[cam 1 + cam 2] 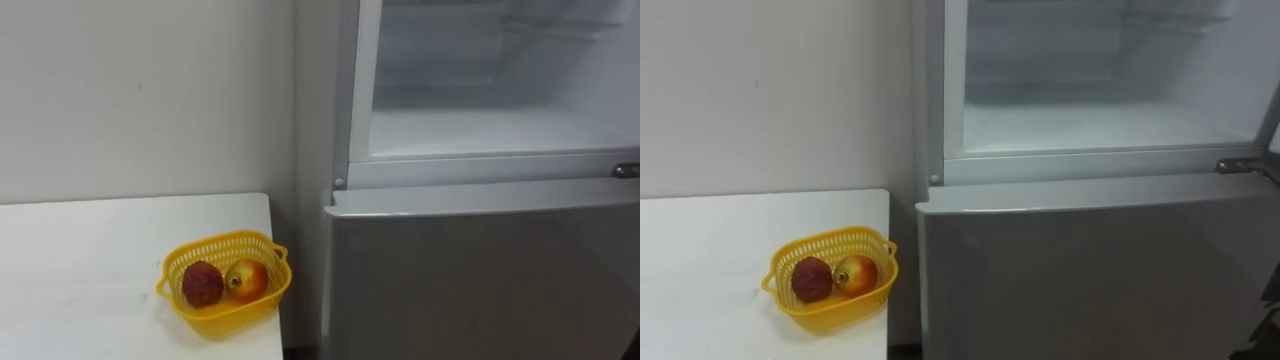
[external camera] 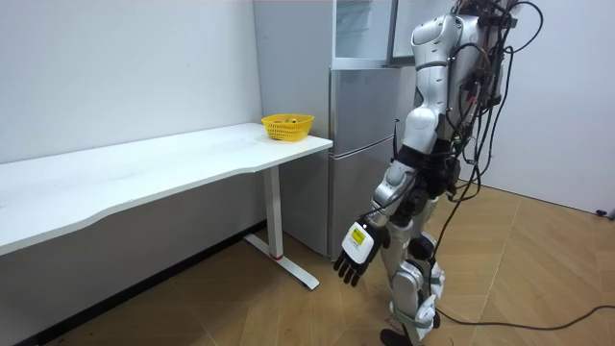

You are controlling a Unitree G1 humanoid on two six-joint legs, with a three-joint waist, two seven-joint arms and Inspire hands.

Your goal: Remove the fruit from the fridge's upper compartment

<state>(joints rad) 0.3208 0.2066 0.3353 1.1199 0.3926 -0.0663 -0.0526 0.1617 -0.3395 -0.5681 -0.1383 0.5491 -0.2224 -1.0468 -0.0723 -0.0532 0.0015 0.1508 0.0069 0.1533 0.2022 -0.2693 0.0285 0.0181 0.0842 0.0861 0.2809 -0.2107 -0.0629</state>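
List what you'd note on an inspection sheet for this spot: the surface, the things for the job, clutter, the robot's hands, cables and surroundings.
Surface: white table, right beside the fridge.
Job's things: upper fridge compartment is open and its shelf looks empty; lower fridge door is shut. A yellow basket on the table's corner nearest the fridge holds a dark red fruit and a red-yellow apple, side by side.
Clutter: nothing seen.
Hands: left hand hangs at the robot's side, fingers relaxed, holding nothing.
Cables: nothing seen beyond the robot's own.
Surroundings: pale wall, wooden floor; the robot stands facing the fridge.
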